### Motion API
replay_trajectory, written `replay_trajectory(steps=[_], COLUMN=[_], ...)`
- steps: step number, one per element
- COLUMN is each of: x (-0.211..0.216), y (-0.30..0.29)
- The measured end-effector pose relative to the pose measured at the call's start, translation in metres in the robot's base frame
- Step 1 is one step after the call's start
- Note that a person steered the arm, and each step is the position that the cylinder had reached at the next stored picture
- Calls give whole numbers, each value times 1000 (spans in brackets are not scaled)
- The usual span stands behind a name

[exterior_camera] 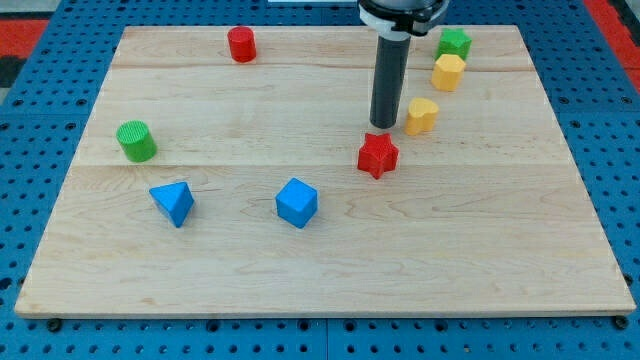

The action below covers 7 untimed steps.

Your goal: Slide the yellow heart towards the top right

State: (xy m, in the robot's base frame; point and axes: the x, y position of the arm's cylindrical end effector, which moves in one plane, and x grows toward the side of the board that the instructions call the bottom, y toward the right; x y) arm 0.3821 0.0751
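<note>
No gripper is fitted, so nothing opens, shuts or holds anything; my tip (384, 125), the lower end of a straight dark rod, rests on the wooden bench (300, 260) towards the view's upper right. The yellow heart (422, 115) sits just to the tip's right, very near it, though contact cannot be confirmed. That placement, to the heart's left and slightly below, looks suited to pushing it towards the top right. A yellow block (449, 72), roughly hexagonal, lies just above and right of the heart, with a green block (454, 43) beyond it near the bench's top edge; both appear to lie in that path. A red star (378, 155) sits just below the tip. Well apart are a red cylinder (241, 44) at the top, a green cylinder (136, 141) at the left, and a blue pyramid (174, 203) and a blue cube (296, 203) lower down.
</note>
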Motion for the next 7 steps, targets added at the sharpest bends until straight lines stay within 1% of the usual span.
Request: replay_trajectory(steps=[5, 7], x=[3, 14], y=[78, 106])
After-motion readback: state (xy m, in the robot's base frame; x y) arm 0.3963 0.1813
